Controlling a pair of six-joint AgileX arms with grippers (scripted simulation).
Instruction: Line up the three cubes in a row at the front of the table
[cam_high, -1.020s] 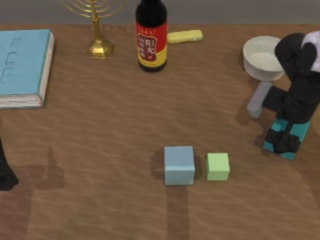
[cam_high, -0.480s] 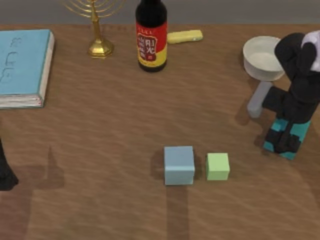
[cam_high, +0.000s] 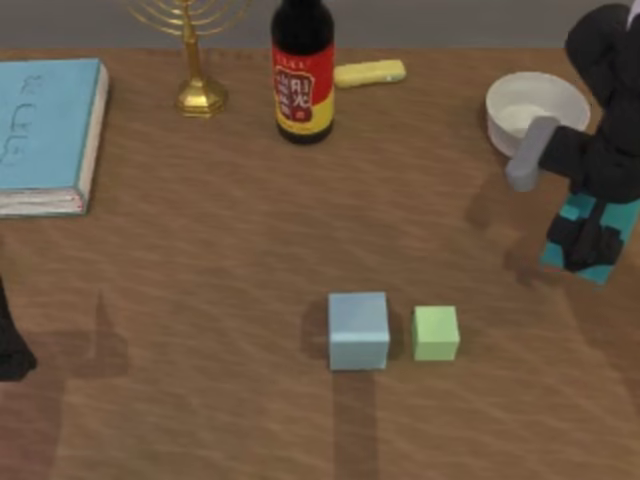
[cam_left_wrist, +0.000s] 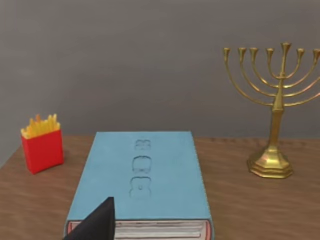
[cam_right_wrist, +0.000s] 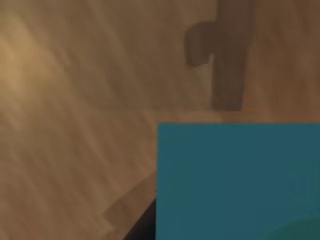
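The larger teal cube (cam_high: 622, 225) is held in my right gripper (cam_high: 590, 243), which is shut on it at the right side of the table (cam_high: 200, 300), a little above the wood; its shadow lies apart on the tabletop. That cube fills much of the right wrist view (cam_right_wrist: 240, 180). The pale sky-blue cube (cam_high: 358, 330) and the small light green cube (cam_high: 436, 333) sit side by side near the front middle, with a narrow gap between them. My left arm (cam_high: 12, 350) is parked at the left edge.
A pale blue book (cam_high: 45, 130) lies at the back left, beside a gold menorah (cam_high: 197, 60). A dark sauce bottle (cam_high: 303, 75) and a yellow bar (cam_high: 370, 72) stand at the back. A white bowl (cam_high: 535, 110) is at the back right. A red fries box (cam_left_wrist: 42, 145) shows beyond the book.
My right gripper has risen and shifted back and to the right, carrying the teal cube with it. The blue and green cubes and the left arm have not moved.
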